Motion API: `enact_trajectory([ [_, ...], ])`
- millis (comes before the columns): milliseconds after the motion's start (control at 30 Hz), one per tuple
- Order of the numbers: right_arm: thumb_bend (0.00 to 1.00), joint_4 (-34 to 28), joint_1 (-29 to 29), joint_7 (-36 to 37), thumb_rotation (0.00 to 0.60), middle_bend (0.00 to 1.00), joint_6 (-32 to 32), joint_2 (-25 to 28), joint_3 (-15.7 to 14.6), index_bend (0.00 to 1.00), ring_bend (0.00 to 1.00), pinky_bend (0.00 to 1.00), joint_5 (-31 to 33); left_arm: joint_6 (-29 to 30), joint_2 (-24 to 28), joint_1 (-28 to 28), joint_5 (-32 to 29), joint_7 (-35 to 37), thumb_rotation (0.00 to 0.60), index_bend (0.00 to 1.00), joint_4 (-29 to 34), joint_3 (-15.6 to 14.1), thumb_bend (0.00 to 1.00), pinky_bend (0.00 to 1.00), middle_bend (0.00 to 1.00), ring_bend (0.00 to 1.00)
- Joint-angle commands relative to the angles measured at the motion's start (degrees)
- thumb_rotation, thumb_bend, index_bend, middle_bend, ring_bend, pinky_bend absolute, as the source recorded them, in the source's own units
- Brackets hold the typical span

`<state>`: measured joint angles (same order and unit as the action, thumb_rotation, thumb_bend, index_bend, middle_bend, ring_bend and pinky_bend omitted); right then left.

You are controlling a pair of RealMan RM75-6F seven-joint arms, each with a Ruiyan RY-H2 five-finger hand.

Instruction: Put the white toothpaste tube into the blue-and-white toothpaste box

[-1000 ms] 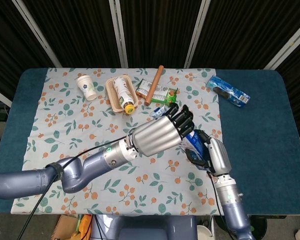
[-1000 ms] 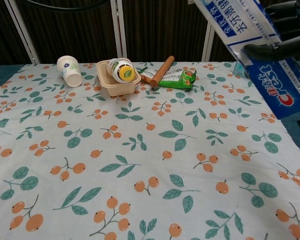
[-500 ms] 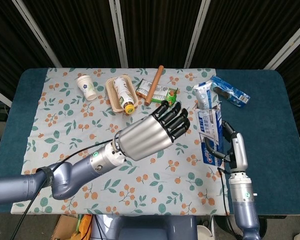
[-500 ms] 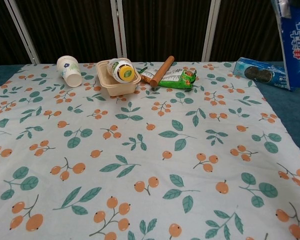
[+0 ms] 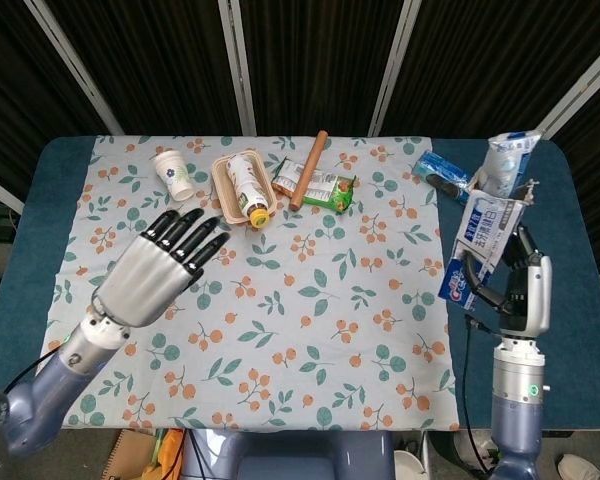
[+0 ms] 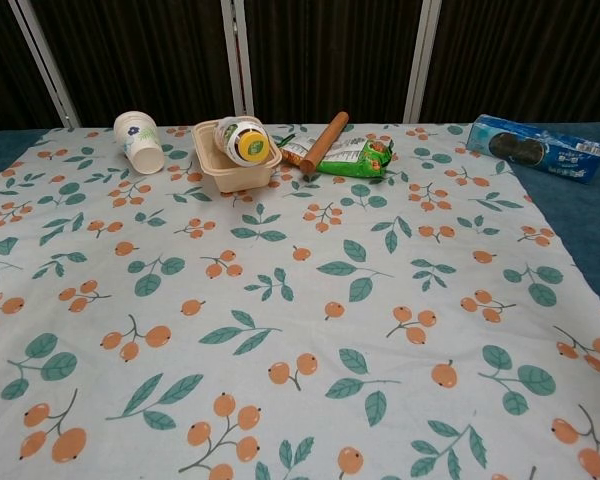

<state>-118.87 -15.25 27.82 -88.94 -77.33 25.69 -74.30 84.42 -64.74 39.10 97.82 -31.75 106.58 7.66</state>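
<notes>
In the head view my right hand [image 5: 515,285] holds the blue-and-white toothpaste box [image 5: 477,248] up over the blue table at the right edge of the cloth. The white toothpaste tube [image 5: 506,160] sticks out of the box's open top end. My left hand [image 5: 160,262] hovers open over the left side of the floral cloth [image 5: 310,300], fingers spread, with nothing in it. Neither hand nor the box shows in the chest view.
At the back of the cloth stand a paper cup [image 5: 172,173], a beige tray [image 5: 226,185] with a bottle [image 5: 248,187] in it, a brown stick [image 5: 308,168] and a green snack packet [image 5: 315,184]. A blue cookie pack [image 6: 538,145] lies at the back right.
My left hand has let go and swung far left, away from the box. My right hand carried the box with the tube in it to the right and out of the chest view.
</notes>
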Motion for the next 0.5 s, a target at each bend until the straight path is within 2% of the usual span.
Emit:
enact_trajectory([
  [33, 0.41, 0.04, 0.48, 0.10, 0.600, 0.37, 0.03, 0.91, -0.03, 0.24, 0.29, 0.38, -0.47, 5.44, 2.18, -6.21, 2.77, 5.98, 0.600, 0.30, -2.97, -4.83, 0.05, 0.39, 0.29, 0.27],
  [167, 0.45, 0.66, 1.21, 0.98, 0.600, 0.50, 1.24, 1.86, -0.87, 0.46, 0.47, 0.48, 0.98, 11.14, 0.25, -13.29, 2.34, 12.90, 0.600, 0.30, -6.70, -9.29, 0.05, 0.38, 0.28, 0.27],
  [267, 0.48, 2.00, 1.29, 0.12, 0.600, 0.57, 1.71, 1.84, -1.43, 0.55, 0.54, 0.54, 1.50, 13.79, -1.81, -17.76, 1.69, 17.48, 0.600, 0.30, -10.23, -12.22, 0.05, 0.38, 0.28, 0.27],
  [367, 0.49, 2.90, 1.30, 0.02, 0.600, 0.58, 2.10, 1.81, -1.78, 0.57, 0.55, 0.55, 1.50, 14.97, -3.57, -21.34, 0.94, 20.82, 0.600, 0.30, -14.36, -14.58, 0.05, 0.38, 0.28, 0.27],
  [500, 0.50, 3.88, 1.52, -1.59, 0.600, 0.59, 2.44, 2.04, -3.04, 0.58, 0.56, 0.55, 0.78, 15.51, -5.03, -24.32, -0.35, 24.19, 0.600, 0.29, -18.93, -16.13, 0.05, 0.38, 0.28, 0.27],
])
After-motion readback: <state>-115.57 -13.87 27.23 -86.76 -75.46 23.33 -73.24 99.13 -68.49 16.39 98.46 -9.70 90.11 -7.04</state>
